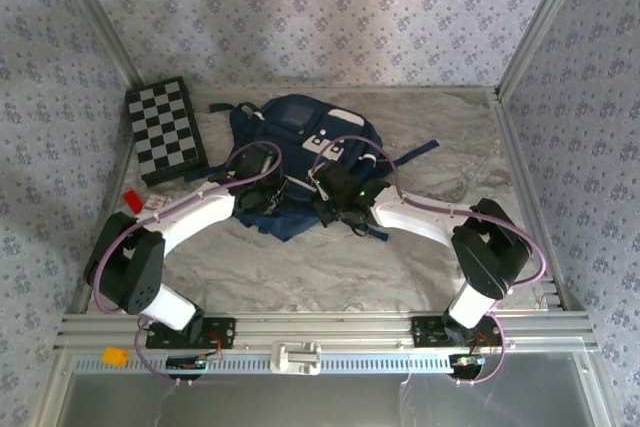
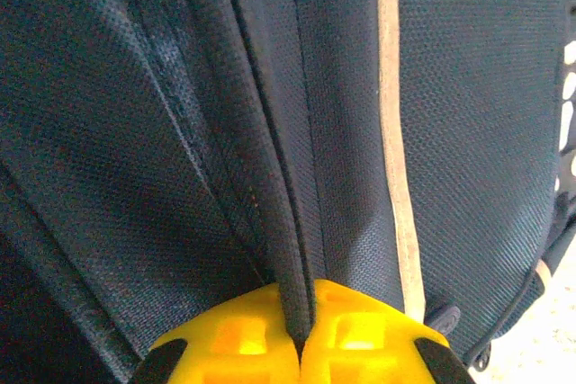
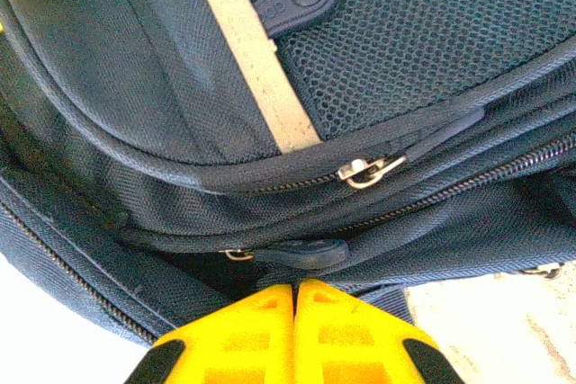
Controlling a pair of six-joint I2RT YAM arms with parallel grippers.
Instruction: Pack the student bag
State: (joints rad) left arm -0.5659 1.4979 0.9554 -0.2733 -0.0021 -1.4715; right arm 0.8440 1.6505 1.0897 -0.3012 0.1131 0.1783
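The student bag, a navy backpack with white patches, lies in the middle of the table. My left gripper is at its near left edge and my right gripper at its near right edge. In the left wrist view the yellow left gripper is shut on a raised fold of the student bag, beside a pale trim stripe. The right gripper is shut on a strip of the student bag, just under a dark rubber zipper pull. A metal zipper slider lies above it.
A black-and-white checkered board lies at the far left by the wall. A small red object and a white card sit near the left arm. Patterned walls enclose the table on three sides; bare marbled tabletop lies in front.
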